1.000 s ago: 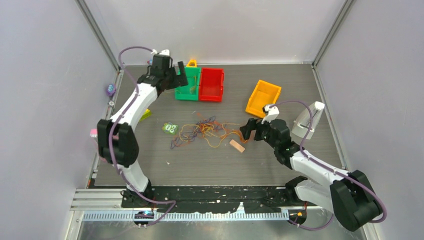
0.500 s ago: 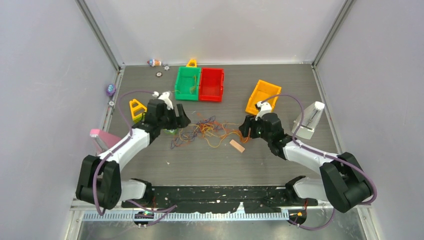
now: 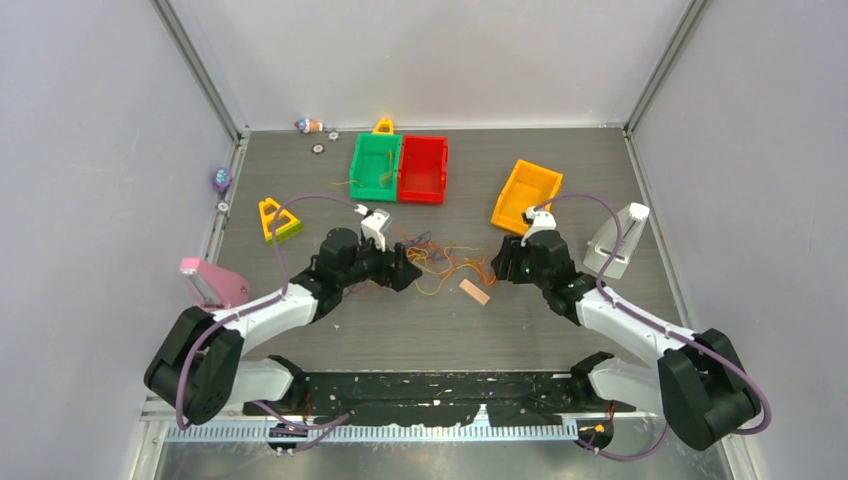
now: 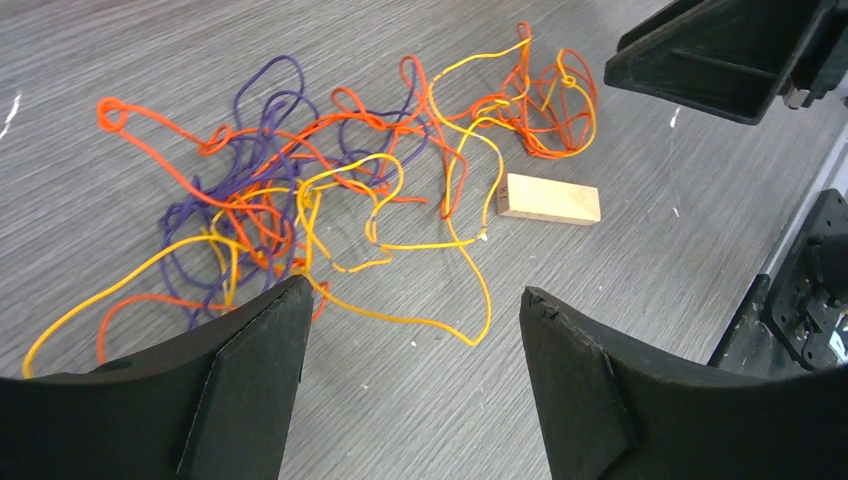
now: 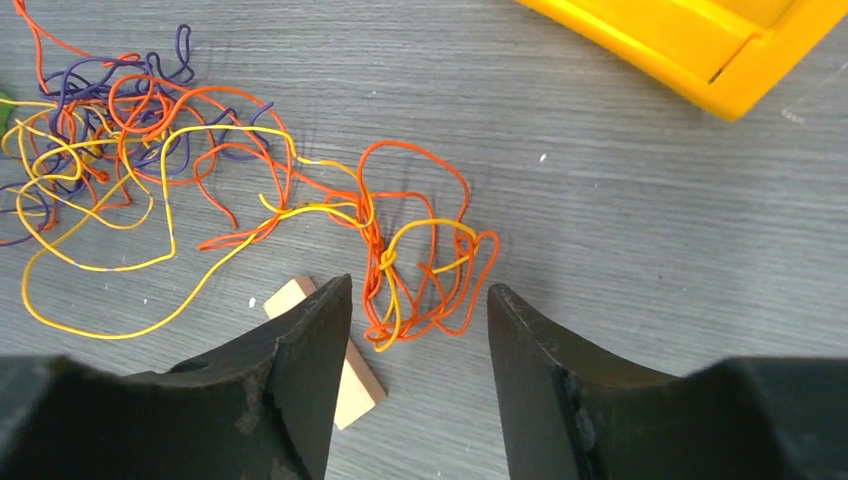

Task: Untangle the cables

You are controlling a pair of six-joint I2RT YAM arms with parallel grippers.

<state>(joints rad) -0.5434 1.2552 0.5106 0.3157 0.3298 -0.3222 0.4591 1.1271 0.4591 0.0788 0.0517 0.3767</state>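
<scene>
The cables (image 3: 441, 263) lie in one loose tangle of yellow, orange and purple wires on the table's middle. My left gripper (image 3: 406, 272) is open and empty, low over the tangle's left part. In the left wrist view the cables (image 4: 270, 215) spread just beyond my open left gripper (image 4: 415, 292), and a yellow loop reaches between the fingers. My right gripper (image 3: 503, 266) is open and empty at the tangle's right end. In the right wrist view a knotted orange and yellow clump of the cables (image 5: 385, 258) lies just ahead of my right gripper (image 5: 420, 287).
A small wooden block (image 3: 474, 292) lies by the tangle's right end, partly under my right gripper's left finger (image 5: 300, 345). A green bin (image 3: 375, 168), a red bin (image 3: 423, 168) and a yellow bin (image 3: 526, 195) stand at the back. A white object (image 3: 618, 240) is right, a yellow triangle (image 3: 275, 220) and pink object (image 3: 210, 283) left.
My left arm has swung from the green bin at the back down to the tangle's left side. My right gripper has shifted slightly toward the tangle's right end. The cables have not moved.
</scene>
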